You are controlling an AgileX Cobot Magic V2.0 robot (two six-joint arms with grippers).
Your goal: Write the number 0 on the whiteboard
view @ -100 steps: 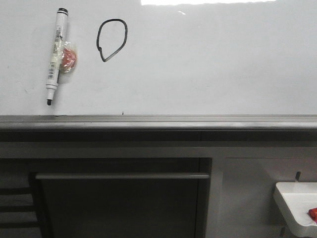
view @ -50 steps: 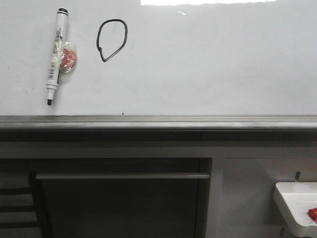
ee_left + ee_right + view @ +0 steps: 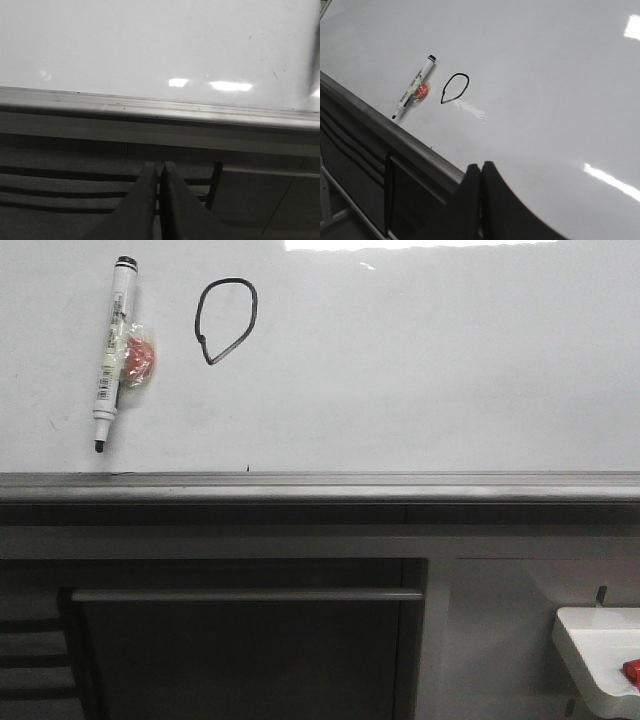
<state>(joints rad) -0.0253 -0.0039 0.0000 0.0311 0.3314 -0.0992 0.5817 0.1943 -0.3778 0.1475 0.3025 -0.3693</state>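
The whiteboard (image 3: 420,370) lies flat, with a grey metal ledge (image 3: 320,485) along its near edge. The number 0 (image 3: 226,320), a thin black oval loop with a pointed lower-left end, is drawn at the board's upper left; it also shows in the right wrist view (image 3: 454,88). A white marker (image 3: 111,350) with a black cap lies left of it, a small red wrapped thing (image 3: 137,355) beside it. My left gripper (image 3: 159,167) is shut and empty below the ledge. My right gripper (image 3: 480,168) is shut and empty over the board's near edge. Neither gripper shows in the front view.
A small white tray (image 3: 600,655) holding a red item (image 3: 632,671) stands at the lower right below the board. A dark cabinet front with a grey bar handle (image 3: 245,595) lies under the ledge. A small black speck (image 3: 247,469) sits near the ledge.
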